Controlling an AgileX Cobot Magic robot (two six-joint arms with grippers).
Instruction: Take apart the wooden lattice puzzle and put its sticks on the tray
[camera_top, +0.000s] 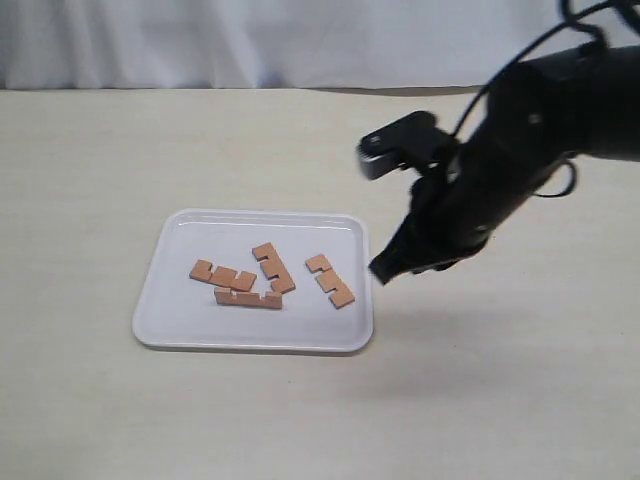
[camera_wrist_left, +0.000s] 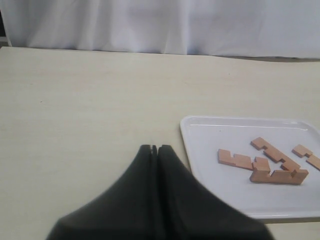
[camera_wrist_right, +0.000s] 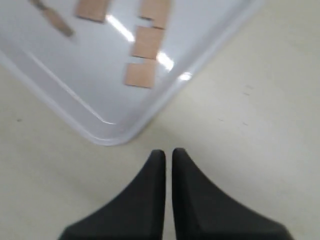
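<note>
— Tray (camera_top: 250, 347) first, its near rim closest to the lens: white, glossy, low-edged, flat on a pale table (camera_top: 100, 150). What does it carry?

— Four reddish-brown notched sticks (camera_top: 248, 298), all inside the rim, none locked into another. The leftmost stick (camera_top: 222, 277) lies flat and slanted. The front stick (camera_top: 262, 299) sits along the near side and, seen from the left wrist, stands on its edge with notches up. The middle stick (camera_top: 273, 268) runs diagonally down toward the front stick's right end. Those three crowd together, touching or nearly so. The rightmost stick (camera_top: 330, 280) lies apart from them, near the tray's right rim.

— And the arms?

— The right gripper (camera_top: 382, 271) hangs over the table just beside the tray's right rim, clear of it, its shadow on the table below. Its wrist camera shows the fingers (camera_wrist_right: 150, 200) all but together, a thin sliver of table between them, nothing gripped, and a rounded tray corner just ahead.

— The left?

— The left gripper (camera_wrist_left: 154, 148) appears in its own wrist view, fingers pressed together and empty over the table, the tray ahead and off to one side.

— Background?

— A white curtain (camera_top: 250, 40) hangs behind the table's far edge.
</note>
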